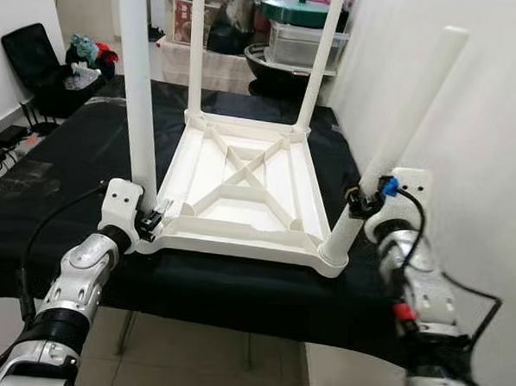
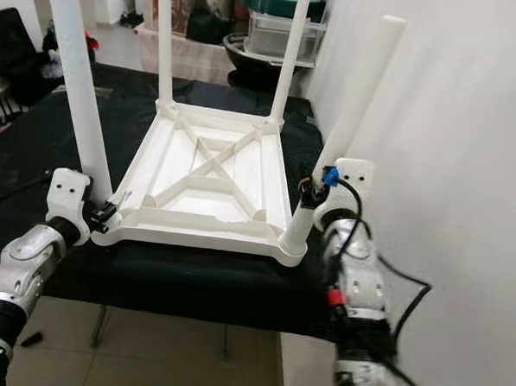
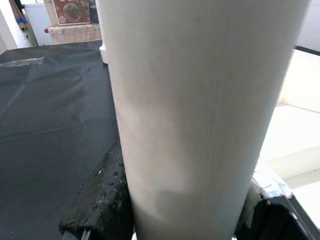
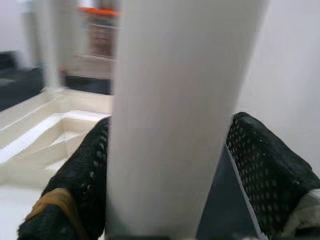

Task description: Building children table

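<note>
Gripping the upturned table (image 1: 241, 188): left gripper (image 1: 150, 222) clamps near-left leg (image 1: 137, 91), right gripper (image 1: 359, 203) clamps tilted near-right leg (image 1: 400, 131)

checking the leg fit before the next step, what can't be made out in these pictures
- Near right leg: whether it is fully seated in its corner socket; head views, leg base covers the joint.
- Near left leg: top cut off by frame edge; the left gripper hides its socket.
- Right wrist view: the tabletop is blurred.
</note>
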### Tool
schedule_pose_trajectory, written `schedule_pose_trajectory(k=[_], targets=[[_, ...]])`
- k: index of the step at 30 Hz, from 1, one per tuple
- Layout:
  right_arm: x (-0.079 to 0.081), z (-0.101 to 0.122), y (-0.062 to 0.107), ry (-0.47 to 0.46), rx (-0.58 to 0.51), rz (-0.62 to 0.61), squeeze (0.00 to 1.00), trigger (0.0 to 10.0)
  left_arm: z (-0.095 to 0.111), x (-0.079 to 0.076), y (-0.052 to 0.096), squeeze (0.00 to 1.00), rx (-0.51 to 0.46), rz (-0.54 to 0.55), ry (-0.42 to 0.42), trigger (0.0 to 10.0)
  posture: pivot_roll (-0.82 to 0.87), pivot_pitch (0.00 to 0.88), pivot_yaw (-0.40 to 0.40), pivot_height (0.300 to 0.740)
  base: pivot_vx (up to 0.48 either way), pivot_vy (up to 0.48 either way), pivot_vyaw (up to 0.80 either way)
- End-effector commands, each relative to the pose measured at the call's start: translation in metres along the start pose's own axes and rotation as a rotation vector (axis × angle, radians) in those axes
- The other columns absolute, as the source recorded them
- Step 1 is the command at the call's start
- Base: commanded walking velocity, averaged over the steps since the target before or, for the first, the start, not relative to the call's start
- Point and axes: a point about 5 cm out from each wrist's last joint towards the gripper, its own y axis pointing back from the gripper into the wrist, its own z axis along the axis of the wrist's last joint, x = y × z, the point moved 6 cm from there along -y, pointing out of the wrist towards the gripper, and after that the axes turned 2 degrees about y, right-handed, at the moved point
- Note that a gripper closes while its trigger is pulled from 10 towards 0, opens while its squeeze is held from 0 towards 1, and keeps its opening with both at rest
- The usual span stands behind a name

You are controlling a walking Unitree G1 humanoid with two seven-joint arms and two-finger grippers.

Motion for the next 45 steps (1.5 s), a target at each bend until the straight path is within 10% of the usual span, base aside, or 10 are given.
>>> schedule_pose_trajectory(k=[1,10,21,30,34,35,36,41,42,45], targets=[[-0.008,-0.006,0.001,-0.005,0.004,0.035,0.00,10.0,-0.006,0.016,0.005,0.00,0.030,0.051,-0.027,10.0,0.06,0.000,-0.109,0.740,0.000,0.000,0.00],[-0.006,-0.013,0.004,-0.103,0.006,0.113,0.00,0.0,-0.004,0.018,0.005,0.00,0.029,0.048,-0.034,10.0,0.07,0.000,-0.101,0.740,0.000,0.000,0.00],[-0.057,-0.062,0.036,-0.235,0.225,-0.718,0.00,0.0,-0.003,0.014,0.004,0.00,0.022,0.042,-0.031,10.0,0.07,0.000,-0.103,0.740,0.000,0.000,0.00],[0.010,-0.079,0.069,-0.355,0.360,-0.892,0.00,0.0,-0.004,0.017,0.006,0.00,0.026,0.045,-0.036,10.0,0.08,0.000,-0.110,0.740,0.000,0.000,0.00],[0.009,-0.079,0.060,-0.331,0.405,-0.856,0.00,10.0,-0.005,0.016,0.006,0.00,0.028,0.044,-0.034,10.0,0.08,0.000,-0.114,0.740,0.000,0.000,0.00],[0.006,-0.066,0.046,-0.331,0.316,-0.749,0.98,10.0,-0.005,0.015,0.005,0.00,0.028,0.043,-0.033,10.0,0.07,0.000,-0.111,0.740,0.000,0.000,0.00],[0.002,-0.056,0.039,-0.318,0.262,-0.689,1.00,10.0,-0.005,0.014,0.005,0.00,0.028,0.041,-0.031,10.0,0.07,0.000,-0.107,0.740,0.000,0.000,0.00],[-0.011,-0.040,0.027,-0.279,0.185,-0.590,1.00,10.0,-0.005,0.012,0.004,0.00,0.029,0.036,-0.030,10.0,0.07,0.000,-0.102,0.740,0.000,0.000,0.00],[-0.014,-0.031,0.018,-0.250,0.142,-0.502,0.08,10.0,-0.005,0.012,0.004,0.00,0.028,0.034,-0.030,10.0,0.06,0.000,-0.100,0.740,0.000,0.000,0.00],[-0.017,-0.022,0.011,-0.215,0.098,-0.389,0.00,10.0,-0.004,0.012,0.004,0.00,0.028,0.032,-0.030,10.0,0.06,0.000,-0.097,0.740,0.000,0.000,0.00]])
